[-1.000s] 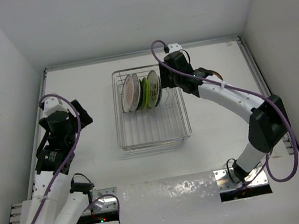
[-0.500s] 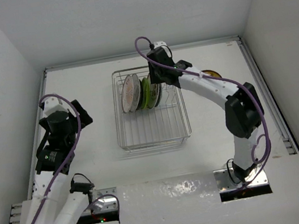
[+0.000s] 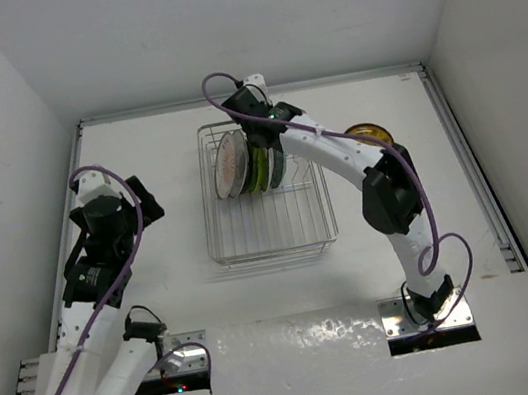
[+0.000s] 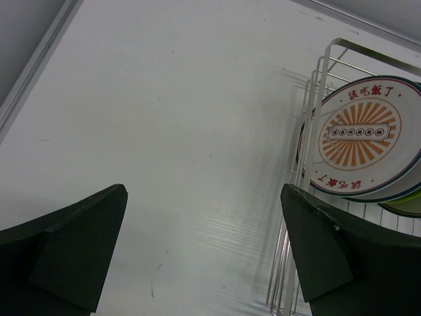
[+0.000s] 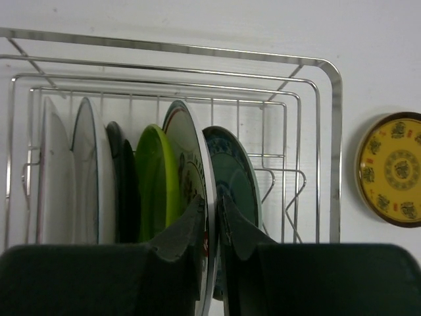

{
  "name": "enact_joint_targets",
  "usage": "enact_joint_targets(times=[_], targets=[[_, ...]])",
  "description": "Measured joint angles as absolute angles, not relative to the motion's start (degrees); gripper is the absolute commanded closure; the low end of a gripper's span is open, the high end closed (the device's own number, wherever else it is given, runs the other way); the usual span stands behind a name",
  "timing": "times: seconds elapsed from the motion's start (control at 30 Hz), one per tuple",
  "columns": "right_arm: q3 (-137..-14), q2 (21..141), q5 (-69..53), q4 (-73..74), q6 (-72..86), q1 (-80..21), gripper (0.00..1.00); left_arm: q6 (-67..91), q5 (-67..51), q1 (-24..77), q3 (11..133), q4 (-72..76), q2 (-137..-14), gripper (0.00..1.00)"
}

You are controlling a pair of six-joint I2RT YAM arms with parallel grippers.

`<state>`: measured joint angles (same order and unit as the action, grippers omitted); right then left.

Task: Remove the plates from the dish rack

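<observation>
The silver wire dish rack (image 3: 271,229) stands mid-table and holds several upright plates (image 3: 250,162). In the right wrist view they are two white plates (image 5: 89,171), a dark one, a lime green one (image 5: 155,178), a white-rimmed plate with red marks (image 5: 189,148) and a blue-green one (image 5: 235,178). My right gripper (image 5: 210,197) is shut on the rim of the white plate with red marks, one finger on each face; it also shows from above (image 3: 263,149). A yellow-gold plate (image 3: 367,133) lies flat on the table right of the rack. My left gripper (image 4: 204,243) is open and empty, left of the rack.
The rack's left wire wall (image 4: 308,141) is close to my left gripper's right finger (image 4: 335,253), with an orange sunburst plate (image 4: 362,135) behind it. The yellow-gold plate (image 5: 395,168) lies just outside the rack's right rim. White walls enclose the table.
My right arm swung left from over the yellow-gold plate to above the rack, and its fingers now straddle a plate rim. The left arm has not moved.
</observation>
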<state>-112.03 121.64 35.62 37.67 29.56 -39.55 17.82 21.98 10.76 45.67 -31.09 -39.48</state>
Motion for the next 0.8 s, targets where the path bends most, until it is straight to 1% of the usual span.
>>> enact_joint_targets(times=[0.07,0.1,0.13,0.17,0.37,0.63,0.73,0.8], targets=[[-112.22,122.23,37.28,38.37,29.45,-39.64,0.87,17.82,21.87,10.76,45.67,-31.07,-39.31,0.0],[-112.2,122.37,37.91,38.68,29.32,-39.64,0.9,17.82,21.82,10.76,45.65,-31.09,-39.22,0.0],[-112.18,122.56,38.61,39.03,29.17,-39.64,0.97,17.82,21.8,10.76,45.67,-31.07,-39.11,0.0],[-112.14,122.61,39.07,39.29,28.99,-39.7,1.0,17.82,21.78,10.76,45.65,-31.07,-39.03,0.0],[-113.01,123.02,41.21,41.32,28.69,-40.23,1.0,17.82,21.8,10.76,45.67,-31.07,-38.98,0.0],[-122.45,124.75,44.49,46.39,26.87,-40.75,1.0,17.82,21.82,10.76,45.65,-31.07,-38.98,0.0],[-124.77,123.72,46.7,46.83,25.28,-40.66,1.0,17.82,21.87,10.76,45.65,-31.07,-39.0,0.0],[-123.79,121.32,47.44,46.96,24.51,-40.36,1.0,17.82,21.93,10.76,45.67,-31.07,-39.0,0.0]])
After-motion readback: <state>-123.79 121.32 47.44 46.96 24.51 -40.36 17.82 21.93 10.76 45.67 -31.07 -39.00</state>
